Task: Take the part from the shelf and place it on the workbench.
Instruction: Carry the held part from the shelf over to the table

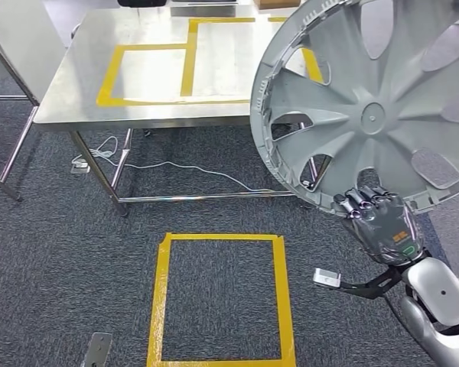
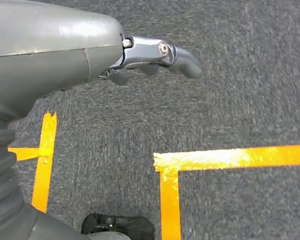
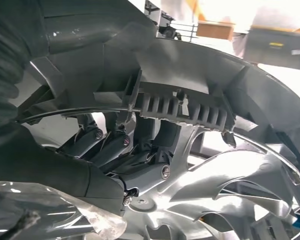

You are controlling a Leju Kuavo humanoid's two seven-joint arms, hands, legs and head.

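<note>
Head view: the right robot hand [image 1: 383, 222] grips the lower rim of a silver wheel cover [image 1: 377, 99], holding it up tilted over the carpet and the right front corner of the steel surface [image 1: 71, 84]. Right wrist view has its fingers [image 3: 103, 145] hooked through the spokes. The left robot hand [image 2: 156, 55] hangs released above yellow floor tape [image 2: 231, 157].

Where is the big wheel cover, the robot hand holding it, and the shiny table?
wheel cover [image 1: 372, 116], head view, its centre hub.
right hand [image 1: 383, 222], head view, back of the hand.
table [image 1: 83, 69], head view, bare steel top.
</note>
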